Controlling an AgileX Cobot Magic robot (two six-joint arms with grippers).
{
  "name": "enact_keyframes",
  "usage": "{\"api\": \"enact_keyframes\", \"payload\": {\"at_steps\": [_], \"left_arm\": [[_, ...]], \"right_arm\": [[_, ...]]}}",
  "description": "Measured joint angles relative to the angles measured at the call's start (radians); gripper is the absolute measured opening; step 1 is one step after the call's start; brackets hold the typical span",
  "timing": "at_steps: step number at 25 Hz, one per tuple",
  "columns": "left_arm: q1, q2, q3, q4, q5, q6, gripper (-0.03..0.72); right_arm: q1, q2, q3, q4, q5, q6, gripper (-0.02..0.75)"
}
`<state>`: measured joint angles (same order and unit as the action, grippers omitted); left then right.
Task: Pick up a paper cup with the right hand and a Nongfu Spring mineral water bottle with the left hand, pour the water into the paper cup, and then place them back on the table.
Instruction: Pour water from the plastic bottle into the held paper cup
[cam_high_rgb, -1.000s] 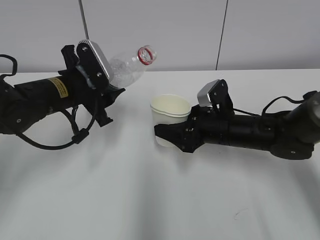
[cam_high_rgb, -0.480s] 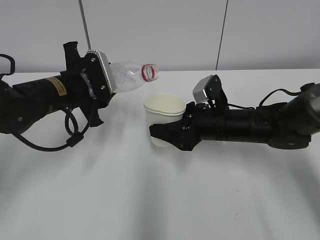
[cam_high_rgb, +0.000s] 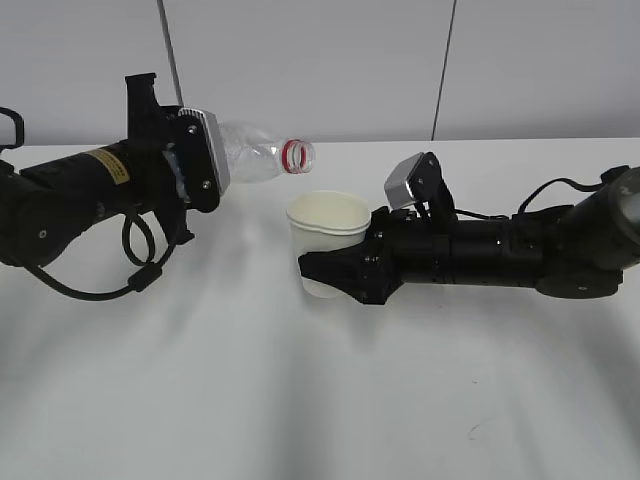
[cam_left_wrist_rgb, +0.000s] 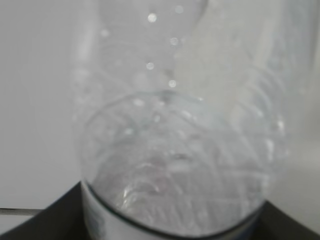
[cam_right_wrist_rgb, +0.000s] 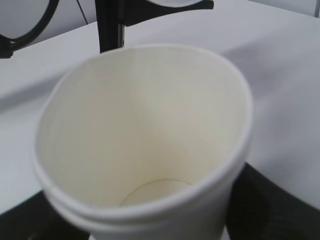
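the bottle (cam_high_rgb: 255, 153) is clamped in the left fingers (cam_high_rgb: 205, 165), lying near level, mouth just above the cup (cam_high_rgb: 328, 240), which is gripped by the right fingers (cam_high_rgb: 335, 270) over the worktop (cam_high_rgb: 300, 400). the mouth should be centred and tilted slowly; the cup bottom looks dry.

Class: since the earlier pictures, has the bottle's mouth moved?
Yes. The bottle has tipped down: its mouth was above the wall-table edge, now below it, nearer the paper cup.

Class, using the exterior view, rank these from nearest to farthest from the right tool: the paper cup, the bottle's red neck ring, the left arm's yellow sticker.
1. Paper cup: held in the right tool, centre.
2. Red neck ring: just above-left of the cup's rim.
3. Yellow sticker: far left, on the left arm.
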<state>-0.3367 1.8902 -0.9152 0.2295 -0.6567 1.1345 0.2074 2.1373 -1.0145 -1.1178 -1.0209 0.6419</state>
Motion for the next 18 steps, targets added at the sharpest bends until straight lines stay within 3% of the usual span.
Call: {"api": "enact_keyframes", "payload": {"at_steps": [18], "left_arm": [[0.0, 0.0, 0.0, -0.009, -0.085, 0.124, 0.404]], "right_arm": [[0.0, 0.0, 0.0, -0.011, 0.0, 0.0, 0.517]]}}
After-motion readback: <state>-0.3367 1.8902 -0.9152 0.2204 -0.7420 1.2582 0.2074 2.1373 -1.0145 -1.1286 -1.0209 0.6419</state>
